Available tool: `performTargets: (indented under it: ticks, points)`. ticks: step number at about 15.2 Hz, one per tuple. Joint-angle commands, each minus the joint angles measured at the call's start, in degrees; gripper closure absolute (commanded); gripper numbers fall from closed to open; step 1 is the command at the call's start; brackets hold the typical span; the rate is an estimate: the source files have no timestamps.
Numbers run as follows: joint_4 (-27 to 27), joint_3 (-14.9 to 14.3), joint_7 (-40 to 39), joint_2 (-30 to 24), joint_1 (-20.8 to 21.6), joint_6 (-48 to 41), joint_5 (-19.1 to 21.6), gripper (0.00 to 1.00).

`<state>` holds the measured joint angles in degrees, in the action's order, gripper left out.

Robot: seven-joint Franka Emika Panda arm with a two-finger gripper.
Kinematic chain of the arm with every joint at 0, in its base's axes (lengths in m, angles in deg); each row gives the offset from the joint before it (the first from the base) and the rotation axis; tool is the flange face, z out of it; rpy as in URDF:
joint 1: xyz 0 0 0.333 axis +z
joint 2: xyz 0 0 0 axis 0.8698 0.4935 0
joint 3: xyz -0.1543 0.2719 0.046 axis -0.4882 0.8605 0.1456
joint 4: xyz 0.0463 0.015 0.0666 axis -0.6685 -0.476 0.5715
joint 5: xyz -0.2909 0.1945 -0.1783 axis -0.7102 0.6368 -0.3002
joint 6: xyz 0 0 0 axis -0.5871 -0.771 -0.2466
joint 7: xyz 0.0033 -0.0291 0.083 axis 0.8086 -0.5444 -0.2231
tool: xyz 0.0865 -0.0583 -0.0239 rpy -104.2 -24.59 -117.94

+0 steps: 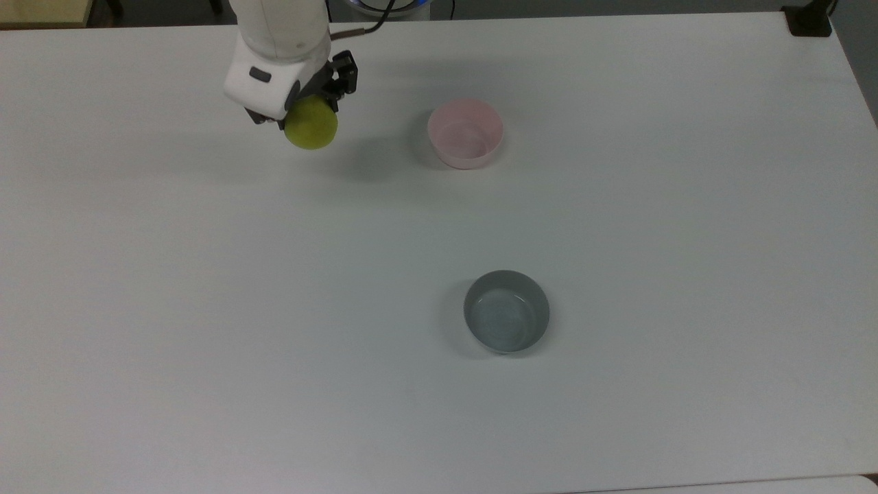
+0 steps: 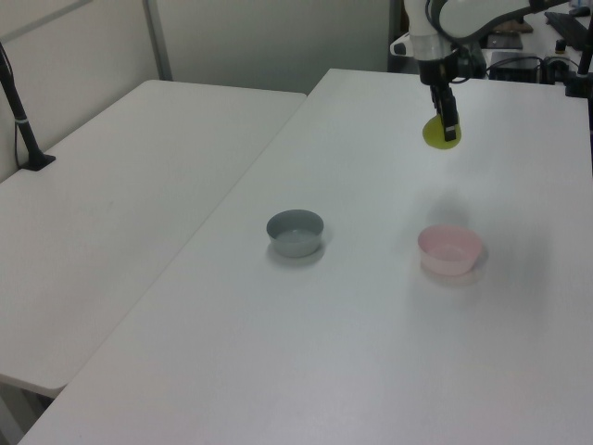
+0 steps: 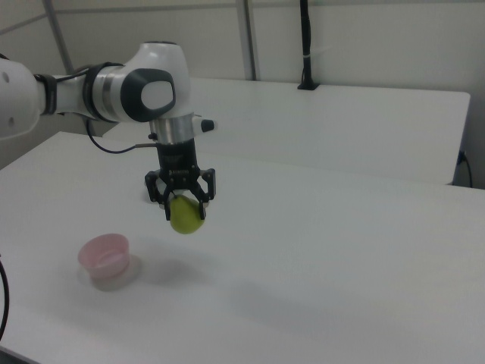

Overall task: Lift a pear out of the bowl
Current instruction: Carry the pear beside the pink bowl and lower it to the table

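a white table (image 1: 206,309) carries two bowls, well apart. the pink bowl (image 1: 466,133) stands upright near the top view's upper edge, a little right of centre; in the right view (image 3: 104,260) it sits near the lower left. the grey bowl (image 1: 507,311) stands upright nearer the middle of the table, toward the top view's lower part. in the left view the grey bowl (image 2: 296,232) is left of the pink one (image 2: 449,249). a second white table (image 2: 111,213) adjoins on the left view's left.
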<state>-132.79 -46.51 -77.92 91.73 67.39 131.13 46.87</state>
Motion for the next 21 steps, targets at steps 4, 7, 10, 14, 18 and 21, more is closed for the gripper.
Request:
performTargets:
  ticks: [4, 7, 10, 14, 18, 21]
  points:
    - [2.14, 0.06, -0.29, 6.76, -0.10, 3.32, 0.88, 0.55]
    - [1.70, 0.06, -0.11, 8.87, 0.25, 4.73, 0.61, 0.54]
    - [1.61, -0.03, 0.24, 10.63, 0.42, 6.83, 0.61, 0.53]
    - [0.82, -0.03, 1.47, 11.51, 0.78, 8.51, 0.53, 0.49]
    - [0.47, -0.03, 2.25, 11.69, 0.86, 8.60, 0.53, 0.15]
    - [0.29, -0.03, 4.28, 11.60, 0.86, 9.12, 0.44, 0.00]
